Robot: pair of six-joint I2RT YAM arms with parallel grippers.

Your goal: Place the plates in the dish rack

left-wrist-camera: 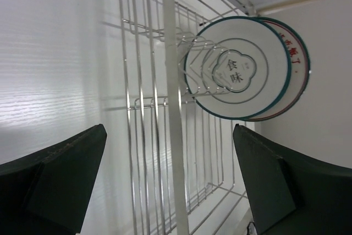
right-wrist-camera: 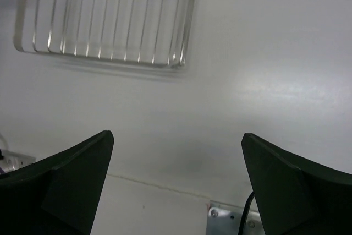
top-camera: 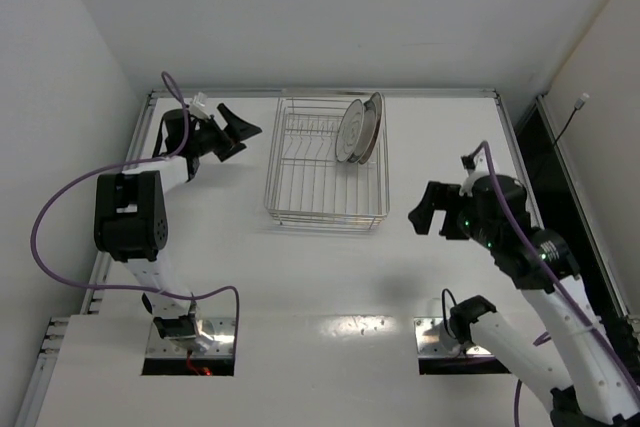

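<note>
L gripper [top-camera: 236,133] and R gripper [top-camera: 419,213] both spread wide, empty. Plates [top-camera: 358,129] stand in rack [top-camera: 300,209] ahead of L. Loading looks done; next I'd pull arms clear.

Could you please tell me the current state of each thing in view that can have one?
Plates: standing on edge in the rack's far right corner, leaning together; at least two show.
Dish rack: flat on the table, its other slots free.
Left gripper: open, holding nothing.
Right gripper: open, holding nothing.
</note>
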